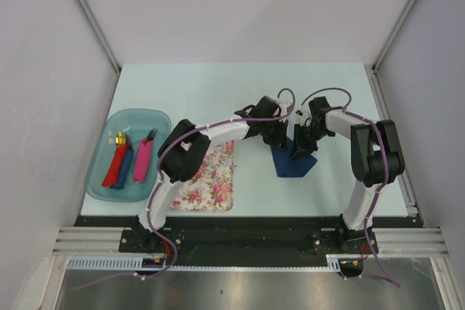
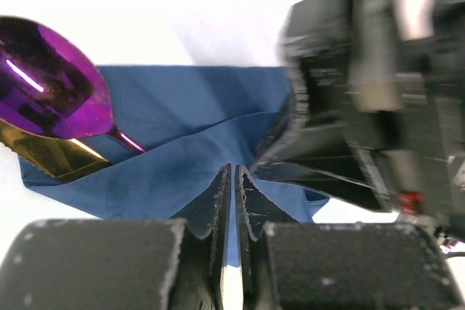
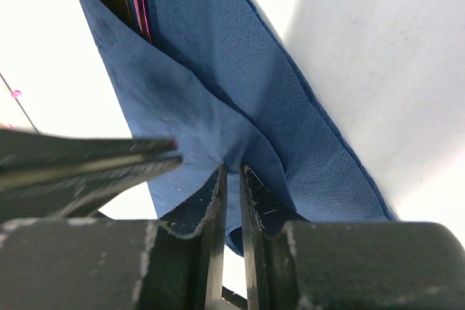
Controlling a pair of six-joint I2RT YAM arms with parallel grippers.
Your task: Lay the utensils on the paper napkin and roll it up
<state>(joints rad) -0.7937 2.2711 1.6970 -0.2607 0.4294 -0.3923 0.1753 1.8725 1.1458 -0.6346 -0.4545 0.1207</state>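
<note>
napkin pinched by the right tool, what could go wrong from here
Only the right tool pinches the thin napkin; pulling hard could tear it.
The spoon and gold utensil stick out past its edge, so lifting or rolling may let them slide out.
The tools sit very close and might collide.
</note>
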